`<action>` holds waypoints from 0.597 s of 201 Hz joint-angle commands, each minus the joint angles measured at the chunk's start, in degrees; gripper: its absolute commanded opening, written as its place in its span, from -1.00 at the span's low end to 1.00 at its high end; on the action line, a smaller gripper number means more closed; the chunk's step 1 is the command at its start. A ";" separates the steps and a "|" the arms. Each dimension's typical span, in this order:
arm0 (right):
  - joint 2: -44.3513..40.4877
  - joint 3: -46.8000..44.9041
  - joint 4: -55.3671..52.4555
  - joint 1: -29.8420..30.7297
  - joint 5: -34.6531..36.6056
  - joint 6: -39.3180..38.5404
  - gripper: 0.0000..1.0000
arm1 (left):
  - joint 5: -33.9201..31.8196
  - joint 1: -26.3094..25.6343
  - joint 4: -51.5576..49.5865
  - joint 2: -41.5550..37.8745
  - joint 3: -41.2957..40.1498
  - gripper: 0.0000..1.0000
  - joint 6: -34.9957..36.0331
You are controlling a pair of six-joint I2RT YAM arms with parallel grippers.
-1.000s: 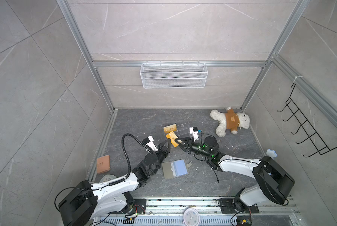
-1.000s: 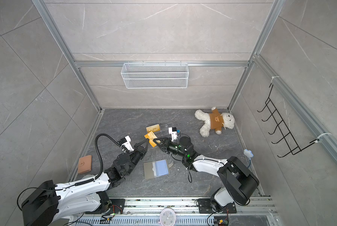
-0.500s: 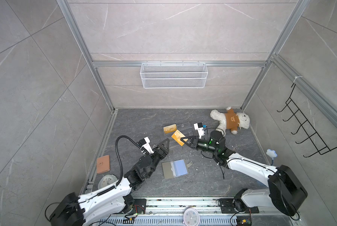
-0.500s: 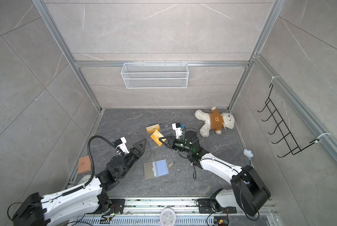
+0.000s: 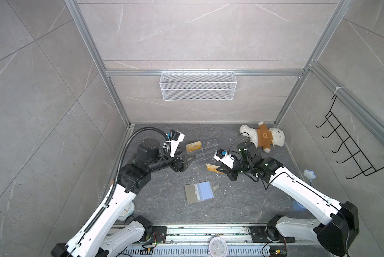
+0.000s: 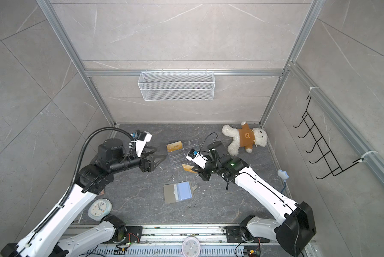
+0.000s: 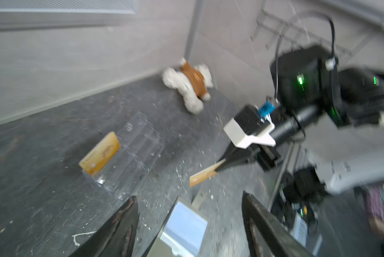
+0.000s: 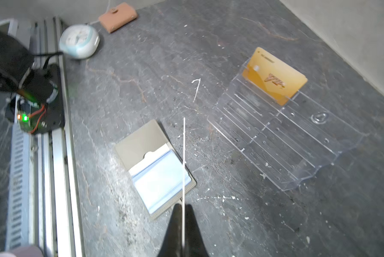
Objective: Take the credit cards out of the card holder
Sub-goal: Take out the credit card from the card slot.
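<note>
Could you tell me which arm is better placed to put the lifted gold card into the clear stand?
Likely right: the right hand is shut on the card beside the clear stand; the left hand is open.

Both top views high, looking down, wrist views low and close, sharing the card holder (image 8: pixel 155 173)

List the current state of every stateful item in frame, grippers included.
card holder: open, flat on the table, inside up.
held credit card: pinched in the right gripper.
second credit card: standing in the acrylic stand, back tier.
left gripper: open, empty.
right gripper: shut on the held credit card.
tan wallet: closed.
teddy bear: lying down.
</note>
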 commanded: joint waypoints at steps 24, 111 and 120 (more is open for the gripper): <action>-0.72 2.48 -6.83 -0.10 -8.17 -13.92 -1.00 | 18.50 0.00 -12.20 7.40 -0.40 0.37 25.69; -2.41 1.56 -8.17 0.05 -11.86 -16.18 -1.00 | 24.59 -3.18 -13.76 19.96 7.18 0.29 34.22; -2.64 1.69 -8.09 0.03 -12.01 -16.24 -1.00 | 24.60 -3.88 -13.77 20.78 7.27 0.28 34.52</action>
